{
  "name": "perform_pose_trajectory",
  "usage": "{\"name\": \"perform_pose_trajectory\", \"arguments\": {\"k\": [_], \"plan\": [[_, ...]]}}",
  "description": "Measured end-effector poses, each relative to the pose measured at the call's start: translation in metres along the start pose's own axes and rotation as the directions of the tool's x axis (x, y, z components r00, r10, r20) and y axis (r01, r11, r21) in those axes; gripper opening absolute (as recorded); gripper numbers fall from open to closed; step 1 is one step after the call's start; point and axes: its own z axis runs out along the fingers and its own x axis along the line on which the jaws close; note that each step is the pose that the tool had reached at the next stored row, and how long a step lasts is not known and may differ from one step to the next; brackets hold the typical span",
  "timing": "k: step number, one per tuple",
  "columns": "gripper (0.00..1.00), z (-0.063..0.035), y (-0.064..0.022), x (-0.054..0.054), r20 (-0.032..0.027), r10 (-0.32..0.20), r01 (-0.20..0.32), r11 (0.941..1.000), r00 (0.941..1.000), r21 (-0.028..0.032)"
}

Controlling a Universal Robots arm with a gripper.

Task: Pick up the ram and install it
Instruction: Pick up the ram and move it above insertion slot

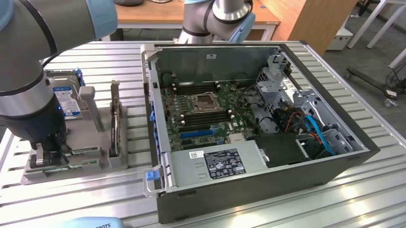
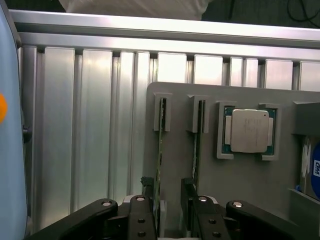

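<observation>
Wrist view puts the tool (image 2: pixel 167 210) at the grasp, jaws part open and holding nothing. To do it well, I judge, keep square to the ram (image 2: pixel 160 145) and close on its flat faces, clear of the neighbouring stick (image 2: pixel 198 145). The ram stands on edge in the grey holder (image 2: pixel 240 190), between the jaws, at the exterior view's left of the computer case (image 1: pixel 266 190).

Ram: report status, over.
Gripper open, low over the grey holder, fingers either side of the ram. Ram on edge in its slot, not lifted. Second stick in the next slot, close beside one finger.
</observation>
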Motion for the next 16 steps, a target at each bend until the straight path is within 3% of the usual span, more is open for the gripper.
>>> {"name": "perform_pose_trajectory", "arguments": {"k": [16], "plan": [[0.35,0.0196,-0.0008,0.001,0.0,0.0,0.0,1.0,1.0,0.0]]}}
